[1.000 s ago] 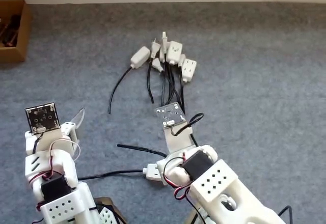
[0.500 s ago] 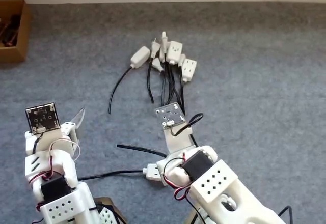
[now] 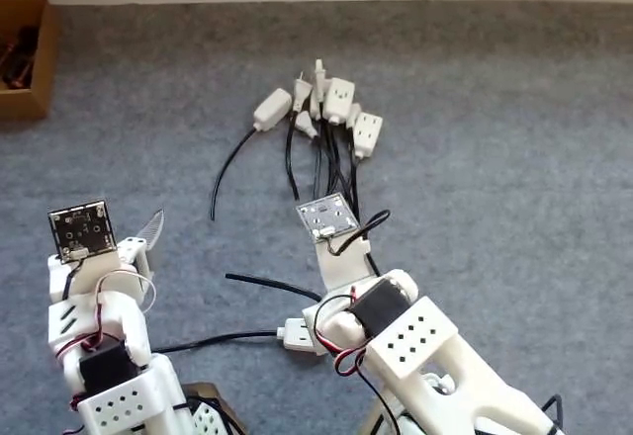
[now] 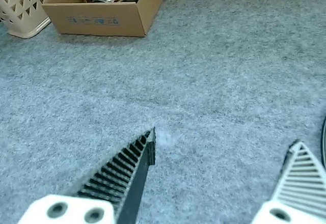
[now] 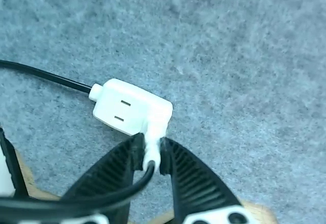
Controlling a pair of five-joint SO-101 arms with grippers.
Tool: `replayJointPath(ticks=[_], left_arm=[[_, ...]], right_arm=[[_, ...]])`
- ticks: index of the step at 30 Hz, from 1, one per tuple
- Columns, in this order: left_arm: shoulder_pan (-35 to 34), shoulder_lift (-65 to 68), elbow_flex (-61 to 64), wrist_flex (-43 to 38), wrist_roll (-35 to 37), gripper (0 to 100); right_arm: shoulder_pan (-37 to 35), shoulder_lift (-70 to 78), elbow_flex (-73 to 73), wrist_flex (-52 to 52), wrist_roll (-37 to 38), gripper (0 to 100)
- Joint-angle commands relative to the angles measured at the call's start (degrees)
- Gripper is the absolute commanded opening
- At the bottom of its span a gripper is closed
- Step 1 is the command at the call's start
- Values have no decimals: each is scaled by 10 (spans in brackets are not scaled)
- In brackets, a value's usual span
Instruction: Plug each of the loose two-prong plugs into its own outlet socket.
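Slippage is the chief risk here: the right gripper (image 5: 151, 142) is pinched narrowly on a small white two-prong plug (image 5: 151, 155), whose nose touches the end of a white outlet socket (image 5: 131, 113). That socket lies loose on the grey carpet (image 5: 244, 81) with nothing bracing it. I cannot tell whether the prongs are seated; if they are not, a push would likely shove the socket along rather than drive them home. The plug's black cord (image 5: 61, 202) loops across the jaws just beside the socket and could snag or twist the plug. Well apart from the socket, the left gripper (image 4: 225, 138) hangs wide open over bare carpet, too far off to steady it. Farthest from the socket lies the bundle of other plugs and sockets (image 3: 336, 109), so much of the task appears to be left.
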Motion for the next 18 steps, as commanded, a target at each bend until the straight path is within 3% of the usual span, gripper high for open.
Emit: replayJointPath(ticks=[1,8,18], left_arm=[[7,-3,-1,-11,5,376],[7,-3,0,-11,5,376],[7,-3,0,-9,5,376]], right_arm=[[-15,35,21,4,8,6],[-57,220,3,-34,4,6],[51,355,-52,-119,33,6]])
